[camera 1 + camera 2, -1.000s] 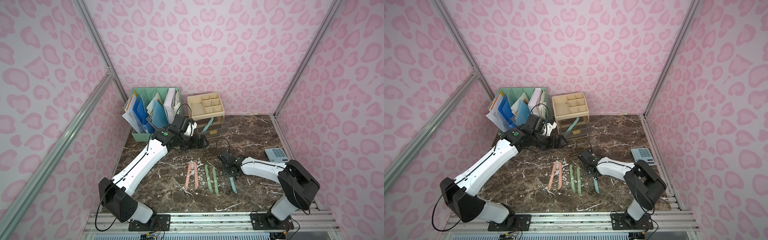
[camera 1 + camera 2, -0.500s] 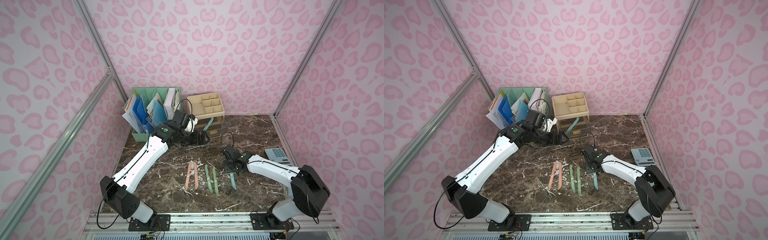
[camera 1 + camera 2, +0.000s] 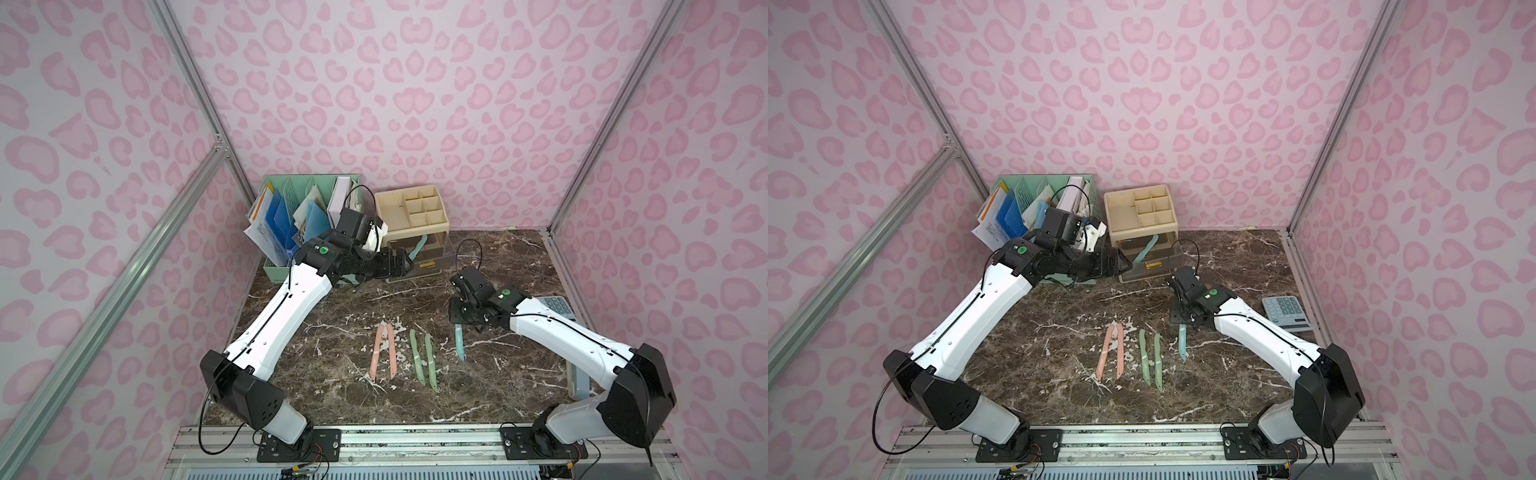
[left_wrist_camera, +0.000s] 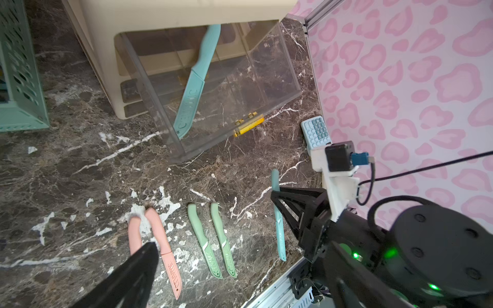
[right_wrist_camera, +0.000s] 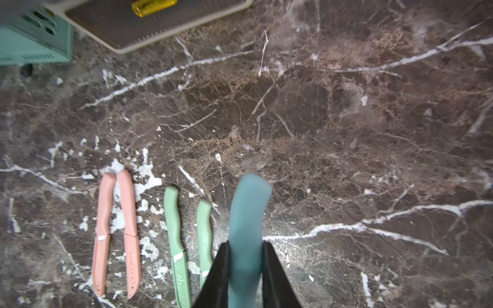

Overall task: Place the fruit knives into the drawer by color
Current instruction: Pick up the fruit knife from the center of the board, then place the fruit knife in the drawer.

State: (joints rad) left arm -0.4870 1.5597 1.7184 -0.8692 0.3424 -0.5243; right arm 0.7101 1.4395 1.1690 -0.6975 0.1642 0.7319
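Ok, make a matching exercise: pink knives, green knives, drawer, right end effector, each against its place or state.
1. pink knives
2. green knives
3. drawer
4. right end effector

A. shut on a teal knife
B. flat on the table, handle ends meeting
C. holds a second teal knife, propped up
D. lying between the pink pair and the held knife

Pairs: 1-B, 2-D, 3-C, 4-A

Pale walls [image 3: 415,104] blotched with pink leopard spots. Dark brown marble surface [image 3: 332,386], veined white. Two salmon-pink knives [image 3: 391,351], two mint green knives [image 3: 417,355], a teal blue knife [image 3: 459,343], a second teal blue knife [image 3: 419,247]. Beige organiser [image 3: 399,208] with clear drawer [image 4: 266,80] and yellow handle [image 4: 248,125]. Mint green file rack [image 3: 278,272], blue and white folders [image 3: 276,216]. Pale blue calculator [image 3: 1287,311], darker keys.
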